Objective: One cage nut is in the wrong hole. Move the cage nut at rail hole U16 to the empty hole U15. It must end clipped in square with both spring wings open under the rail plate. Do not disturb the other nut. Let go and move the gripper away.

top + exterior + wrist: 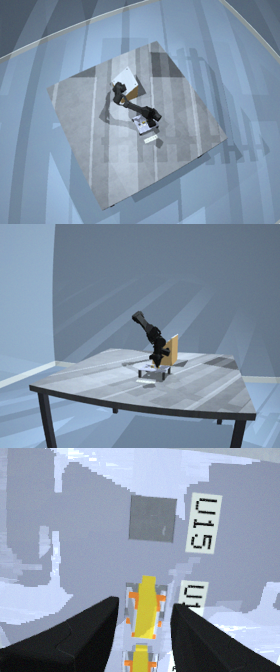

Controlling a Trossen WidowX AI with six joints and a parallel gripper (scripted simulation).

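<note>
Black fingers point(151, 123) point(157, 366) part-spread, nothing gripped. Left finger just left of the nut point(146, 608), right finger just right, gaps both sides. Nut sits at the hole by the half-hidden tag point(194, 594), taken as U16; yellow strip runs up-down in wrist view, long axis between the fingers, most of it ahead of or level with the tips. Other nut point(141, 660) lies in line below, close. Empty hole point(152, 518) straight above, U15 tag point(204, 523) to its right. Next probably: centre, lower, squeeze sides, clear of the lower nut.
</note>
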